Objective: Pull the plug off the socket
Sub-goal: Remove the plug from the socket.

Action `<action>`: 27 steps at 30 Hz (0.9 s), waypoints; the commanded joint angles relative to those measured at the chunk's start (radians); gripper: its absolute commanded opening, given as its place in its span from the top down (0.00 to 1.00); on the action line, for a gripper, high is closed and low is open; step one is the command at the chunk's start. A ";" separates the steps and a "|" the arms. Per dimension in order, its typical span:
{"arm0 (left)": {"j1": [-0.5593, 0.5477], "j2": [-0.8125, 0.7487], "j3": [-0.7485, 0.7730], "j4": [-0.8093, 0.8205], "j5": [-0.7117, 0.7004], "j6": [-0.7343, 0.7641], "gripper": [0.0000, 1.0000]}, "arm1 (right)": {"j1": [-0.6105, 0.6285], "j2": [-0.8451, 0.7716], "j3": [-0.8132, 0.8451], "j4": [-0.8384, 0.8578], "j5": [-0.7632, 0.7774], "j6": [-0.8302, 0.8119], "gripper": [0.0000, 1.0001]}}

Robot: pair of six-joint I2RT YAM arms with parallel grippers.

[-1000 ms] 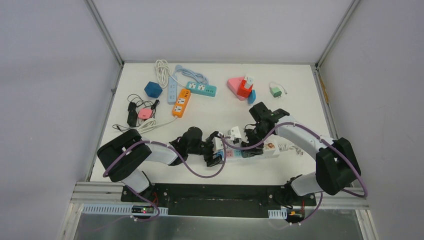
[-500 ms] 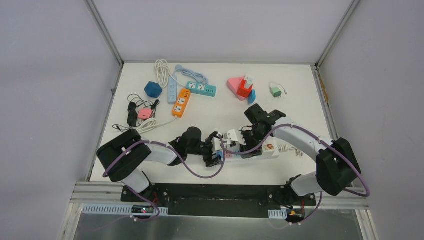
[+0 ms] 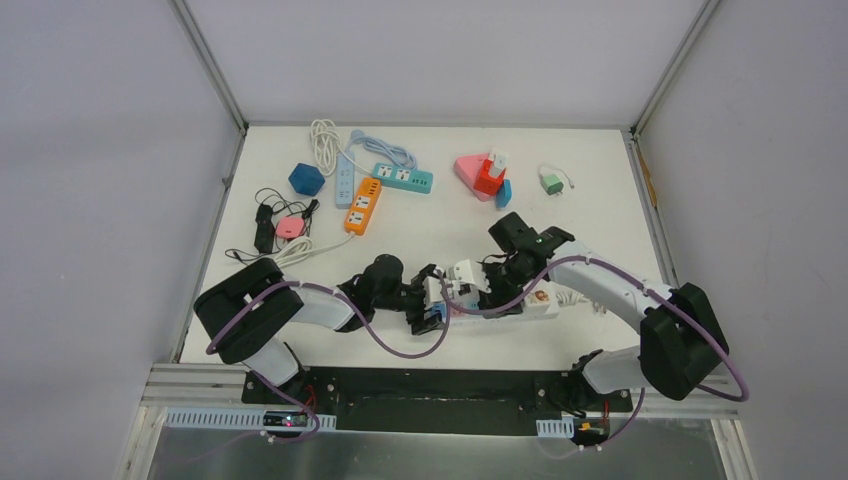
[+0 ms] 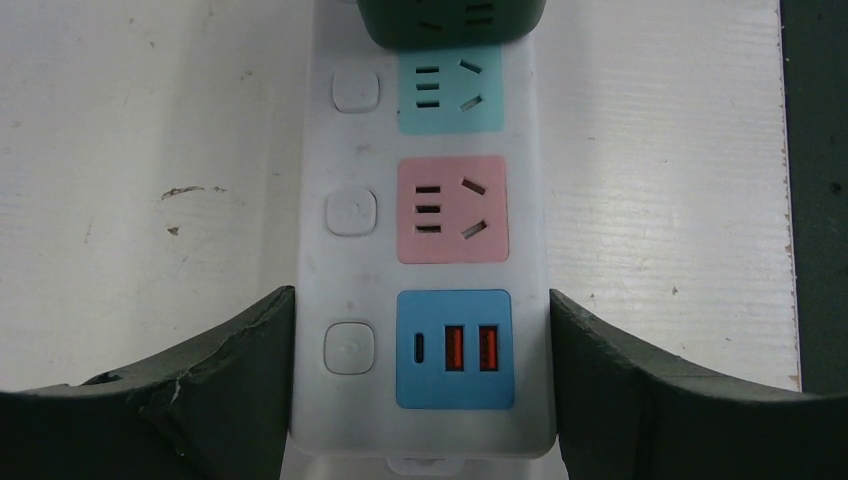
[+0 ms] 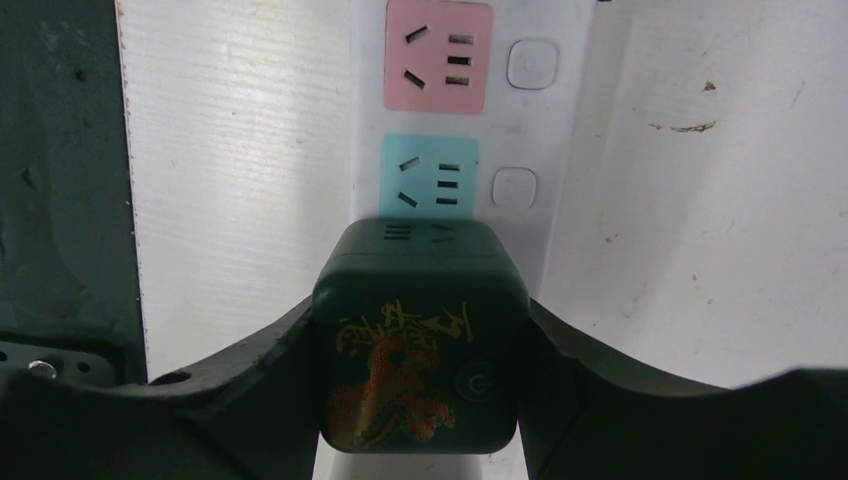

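Observation:
A white power strip (image 3: 530,297) with pink, teal and blue socket panels lies at the near middle of the table. My left gripper (image 3: 432,300) is shut on its USB end (image 4: 425,340), one pad (image 4: 220,370) on each long side. A dark green cube plug (image 5: 420,350) with a red and yellow print sits on the strip just past the teal socket (image 5: 430,180). My right gripper (image 5: 420,370) is shut on it from both sides. The plug's near edge shows at the top of the left wrist view (image 4: 450,20). Its prongs are hidden.
At the back lie an orange strip (image 3: 363,205), a teal strip (image 3: 403,178), a pale blue strip (image 3: 344,180) with coiled cords, a blue cube (image 3: 306,179), a pink block (image 3: 468,168) with a red plug (image 3: 488,178), a green adapter (image 3: 551,182), and black cables (image 3: 265,225).
My right gripper has shifted a little left along the strip towards my left gripper. The left arm and the strip have stayed put.

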 commanded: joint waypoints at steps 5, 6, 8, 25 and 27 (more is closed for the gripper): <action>-0.009 0.031 0.007 -0.015 0.019 -0.060 1.00 | 0.120 0.069 0.061 0.118 0.011 0.250 1.00; -0.008 0.032 0.006 -0.013 0.019 -0.060 1.00 | 0.106 0.057 0.051 0.119 -0.004 0.237 1.00; -0.008 0.035 0.008 -0.013 0.020 -0.058 1.00 | 0.089 0.025 0.024 0.081 -0.048 0.130 1.00; -0.007 0.038 0.011 -0.014 0.030 -0.056 1.00 | -0.015 -0.006 0.015 0.005 -0.274 0.065 1.00; -0.008 0.036 0.010 -0.015 0.030 -0.058 1.00 | 0.029 0.001 0.025 0.052 -0.192 0.152 1.00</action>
